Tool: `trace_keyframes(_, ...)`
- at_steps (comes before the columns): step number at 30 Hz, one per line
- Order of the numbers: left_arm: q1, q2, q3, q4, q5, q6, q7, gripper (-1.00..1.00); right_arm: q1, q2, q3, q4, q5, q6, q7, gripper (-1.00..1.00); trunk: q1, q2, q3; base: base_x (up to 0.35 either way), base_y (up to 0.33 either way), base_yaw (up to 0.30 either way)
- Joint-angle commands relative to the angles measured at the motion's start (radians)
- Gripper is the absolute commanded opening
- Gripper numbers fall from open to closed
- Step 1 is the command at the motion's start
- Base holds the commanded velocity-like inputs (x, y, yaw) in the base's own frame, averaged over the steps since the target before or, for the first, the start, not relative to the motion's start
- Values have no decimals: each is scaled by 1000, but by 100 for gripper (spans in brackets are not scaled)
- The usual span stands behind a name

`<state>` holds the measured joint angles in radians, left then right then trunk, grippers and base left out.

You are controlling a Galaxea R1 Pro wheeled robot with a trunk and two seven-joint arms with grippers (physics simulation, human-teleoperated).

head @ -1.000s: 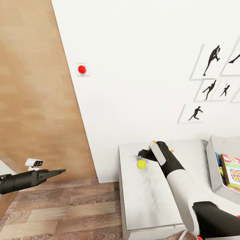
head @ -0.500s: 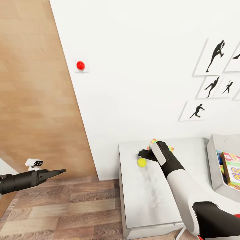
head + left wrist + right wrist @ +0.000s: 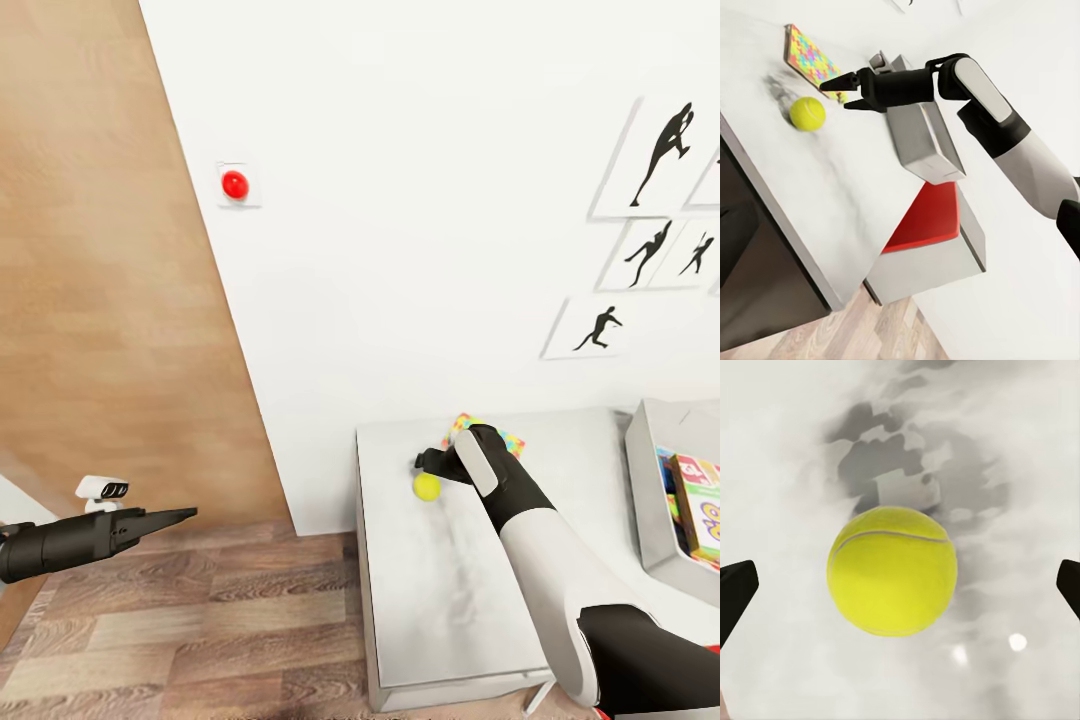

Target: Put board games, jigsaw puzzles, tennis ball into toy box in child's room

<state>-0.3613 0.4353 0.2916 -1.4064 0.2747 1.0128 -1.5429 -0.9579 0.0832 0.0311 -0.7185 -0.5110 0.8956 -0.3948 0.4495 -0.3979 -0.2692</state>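
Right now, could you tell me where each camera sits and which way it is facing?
Head view: from the robot's head, looking down over the table; both arms show, the right gripper above the tennis ball.
Left wrist view: from the left arm off the table's side, looking across at the right arm, ball and jigsaw puzzle.
Right wrist view: above the table, looking straight down at the ball between its open fingertips.
All three share the tennis ball.

wall shifted up in head view | jigsaw puzzle [image 3: 487, 436] more exposed behind right arm
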Motion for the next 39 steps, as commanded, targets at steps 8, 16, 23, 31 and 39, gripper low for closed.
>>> trace_keyframes(8, -1, 0, 0, 0, 0, 10, -3, 100, -1, 0, 3, -1, -11, 2, -10, 100, 1, -2, -15, 10, 1, 0)
trace_keyframes(16, -1, 0, 0, 0, 0, 10, -3, 100, -1, 0, 3, -1, -11, 2, -10, 100, 1, -2, -28, 100, 75, 0)
trace_keyframes(23, -1, 0, 0, 0, 0, 10, -3, 100, -1, 0, 3, -1, -11, 2, -10, 100, 1, -2, -40, 11, 30, 0)
trace_keyframes(31, -1, 0, 0, 0, 0, 10, -3, 100, -1, -2, 3, -1, -11, 2, -7, 100, 1, -2, -47, 1, 18, 0)
trace_keyframes(39, -1, -1, 0, 0, 0, 9, -3, 100, -1, -1, 3, 0, -11, 6, -7, 100, 1, -2, -47, 0, 0, 0)
